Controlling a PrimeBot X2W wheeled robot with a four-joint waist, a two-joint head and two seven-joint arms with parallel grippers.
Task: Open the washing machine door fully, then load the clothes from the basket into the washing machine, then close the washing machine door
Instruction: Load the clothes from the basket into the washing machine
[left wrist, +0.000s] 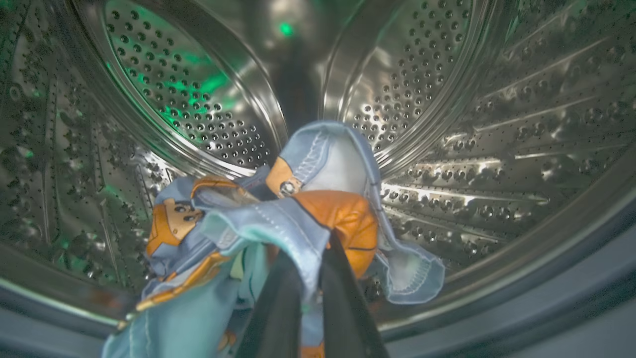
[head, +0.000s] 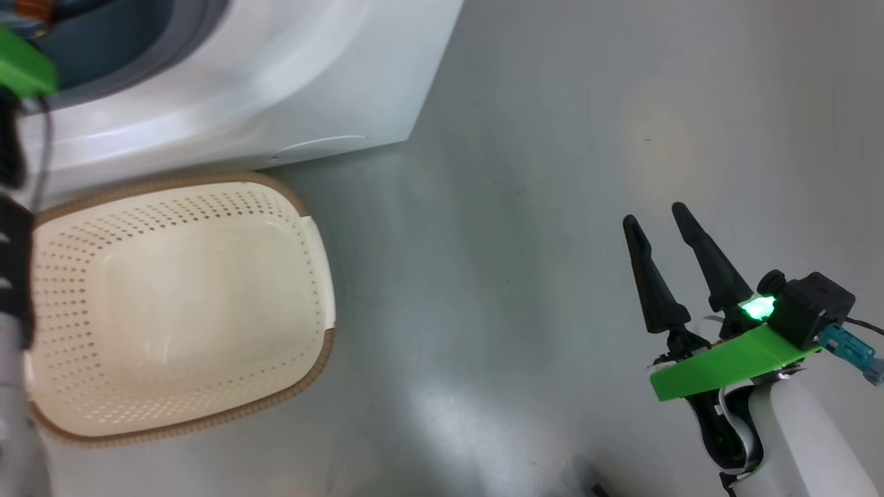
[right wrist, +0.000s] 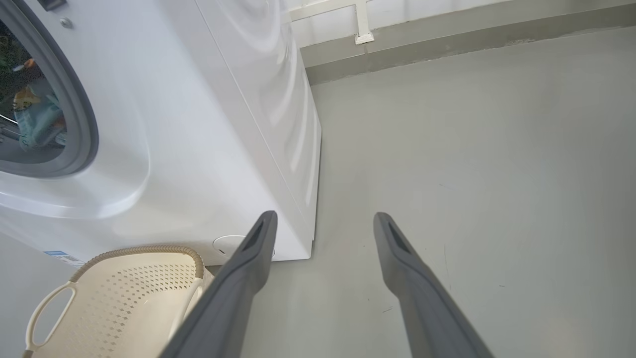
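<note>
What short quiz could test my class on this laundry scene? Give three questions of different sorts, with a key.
1. True or false: the basket is full.
2. Pick one. The right hand is: A open and empty, B shut, C holding cloth.
3. Fill in: the clothes lie in the steel ____.
Key: 1 false; 2 A; 3 drum.

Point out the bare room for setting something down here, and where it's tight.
Free: the grey floor between the cream perforated plastic basket and the open right gripper, right of the white box-shaped washing machine; the basket's bare inside too. Crowded: the steel drum, where the left gripper pinches blue cartoon-print clothes.
</note>
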